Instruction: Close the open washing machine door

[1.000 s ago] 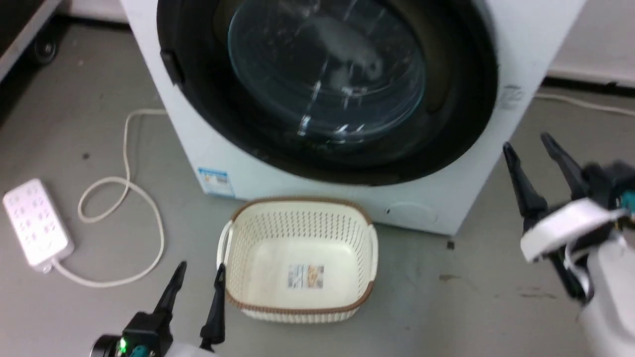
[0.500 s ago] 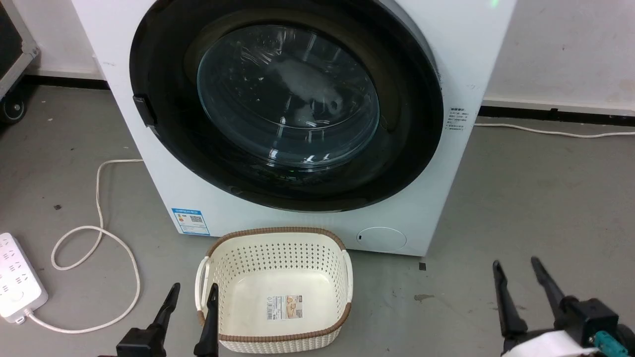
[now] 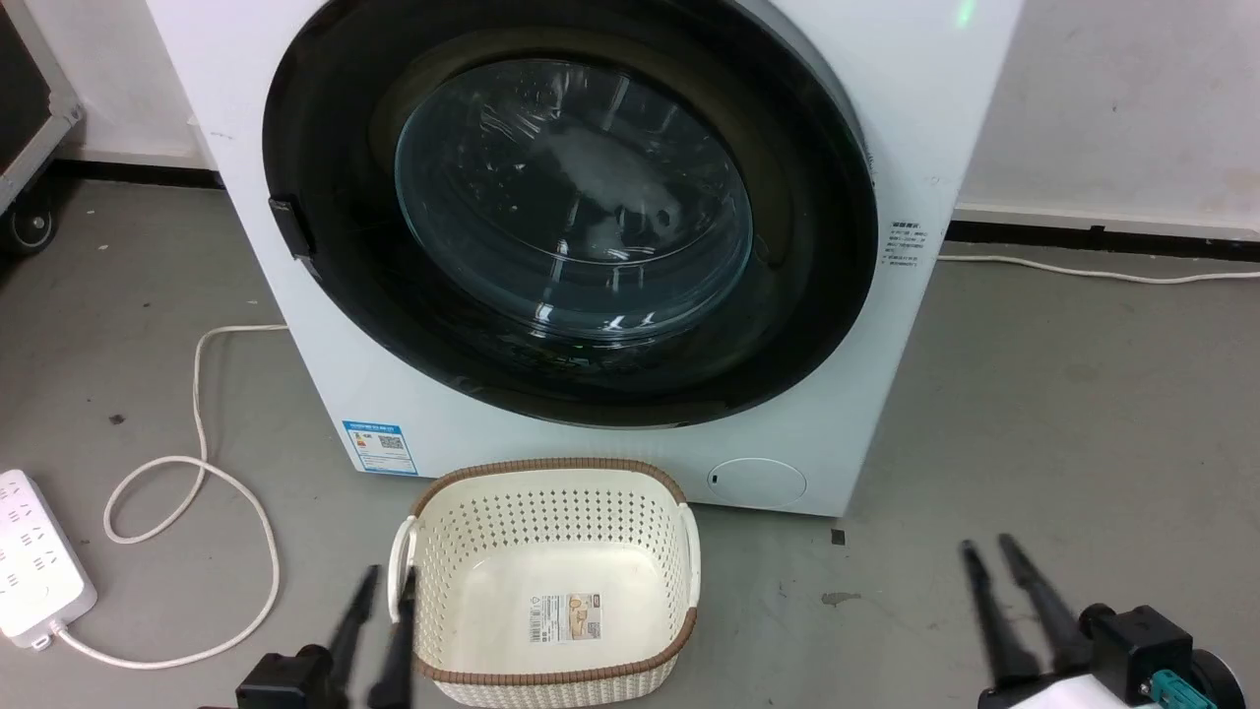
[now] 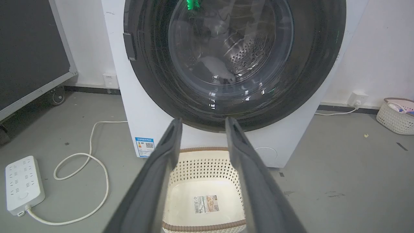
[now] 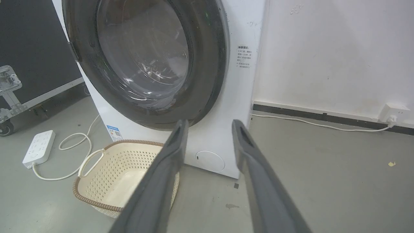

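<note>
The white washing machine (image 3: 935, 108) stands straight ahead. Its round black-rimmed washing machine door (image 3: 807, 256) with the bulging glass centre lies flat against the front, and no gap shows at its rim. The steel drum is seen through the glass in the left wrist view, where the door (image 4: 310, 64) is also shut against the machine (image 4: 142, 123). My left gripper (image 3: 390, 571) hangs low at the lower left, open and empty, beside the cream basket. My right gripper (image 3: 987, 543) sits at the lower right over bare floor, open and empty. Both are well short of the door (image 5: 207, 64).
A cream perforated basket (image 3: 551, 492) stands on the floor right in front of the machine. A white power strip (image 3: 34, 576) and its looped cable (image 3: 197, 463) lie to the left. A black wheeled case (image 4: 29, 48) is at far left, another basket (image 4: 396, 115) at far right.
The head camera lifted and settled. My right gripper dropped from mid-right to the lower right corner. The fingers of both grippers have drawn closer together. The door looks unchanged.
</note>
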### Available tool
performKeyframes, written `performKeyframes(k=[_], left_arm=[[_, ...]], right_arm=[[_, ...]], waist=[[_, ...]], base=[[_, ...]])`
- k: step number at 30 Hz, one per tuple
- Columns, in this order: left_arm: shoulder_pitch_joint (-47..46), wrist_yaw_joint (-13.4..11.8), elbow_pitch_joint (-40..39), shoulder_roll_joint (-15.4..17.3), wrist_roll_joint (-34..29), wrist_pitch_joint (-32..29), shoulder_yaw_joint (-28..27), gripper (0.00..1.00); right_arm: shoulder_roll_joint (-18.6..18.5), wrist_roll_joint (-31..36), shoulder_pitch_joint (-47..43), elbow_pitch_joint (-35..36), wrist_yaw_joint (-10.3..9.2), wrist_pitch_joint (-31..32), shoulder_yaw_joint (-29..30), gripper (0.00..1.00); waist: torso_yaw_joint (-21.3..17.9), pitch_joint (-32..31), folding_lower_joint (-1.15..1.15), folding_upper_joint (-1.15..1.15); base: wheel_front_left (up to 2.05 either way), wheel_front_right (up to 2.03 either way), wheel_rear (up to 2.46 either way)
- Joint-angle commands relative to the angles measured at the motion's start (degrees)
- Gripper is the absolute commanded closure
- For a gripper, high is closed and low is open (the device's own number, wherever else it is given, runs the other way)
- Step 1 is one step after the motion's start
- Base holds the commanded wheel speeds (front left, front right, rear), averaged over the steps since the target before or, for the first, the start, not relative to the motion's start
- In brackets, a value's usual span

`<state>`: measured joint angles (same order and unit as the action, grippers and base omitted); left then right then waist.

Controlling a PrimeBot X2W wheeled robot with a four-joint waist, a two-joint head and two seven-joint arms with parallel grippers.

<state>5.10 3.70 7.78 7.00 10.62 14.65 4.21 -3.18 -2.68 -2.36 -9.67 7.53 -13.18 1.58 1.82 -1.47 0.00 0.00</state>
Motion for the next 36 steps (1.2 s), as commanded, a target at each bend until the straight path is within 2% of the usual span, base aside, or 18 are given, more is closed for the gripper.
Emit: performKeyframes(k=[1,36], left_arm=[[-0.04,-0.03,-0.06,-0.03,-0.08,-0.11,-0.03,1.00],[-1.50,-1.09,-2.29,-1.22,-3.13,-4.32,-1.24,1.00]], right_arm=[[0.00,0.02,0.02,0.07,0.00,0.09,-0.01,1.00],[0.09,0.79,0.70,2.85,-0.01,3.88,-0.46,1.00]], waist=[[-0.01,0.01,0.00,0.00],[-0.54,0.43,0.00,0.00]], base=[[0.00,0.00,0.00],[0.00,0.00,0.00]])
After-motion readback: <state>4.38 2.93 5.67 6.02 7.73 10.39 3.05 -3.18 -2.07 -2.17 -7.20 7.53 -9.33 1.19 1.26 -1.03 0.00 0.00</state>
